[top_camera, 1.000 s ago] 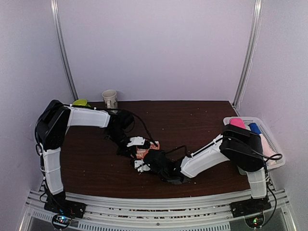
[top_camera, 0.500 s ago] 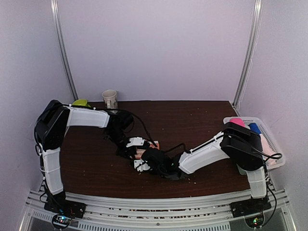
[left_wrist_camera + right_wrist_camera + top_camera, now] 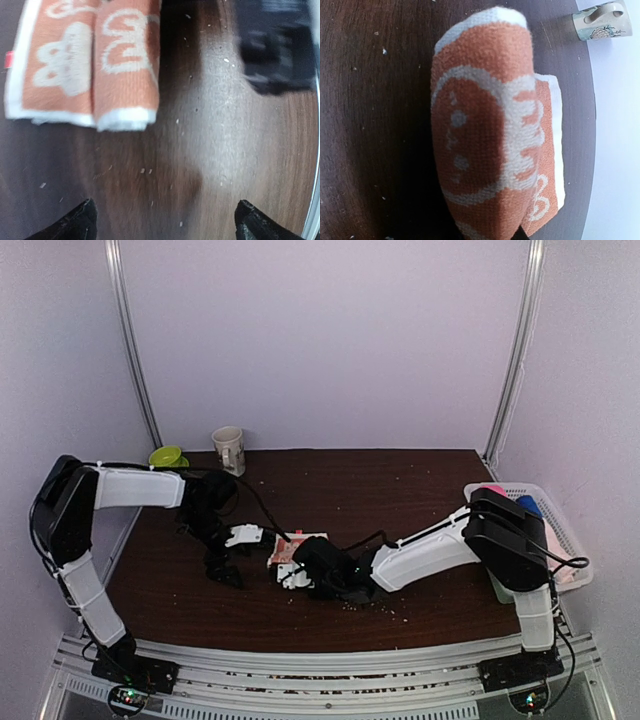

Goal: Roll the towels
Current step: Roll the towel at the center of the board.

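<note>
Looking down from above, a white basket (image 3: 572,540) at the table's (image 3: 400,490) right edge holds the hot-pink towel (image 3: 490,491), rolled, beside a blue roll (image 3: 528,505); a mug (image 3: 229,448) stands at the back. My left gripper (image 3: 232,552) hovers spread wide, just left of the orange bunny towel (image 3: 300,545). From my left wrist, that towel (image 3: 80,60) lies partly rolled on the wood, my fingertips (image 3: 80,222) apart, touching nothing. From my right wrist, its rolled part (image 3: 485,140) fills the view, with my right gripper (image 3: 294,571) clamped on it.

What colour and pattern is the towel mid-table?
Orange towel with white bunny-face prints and white edging; clearest in the right wrist view.
</note>
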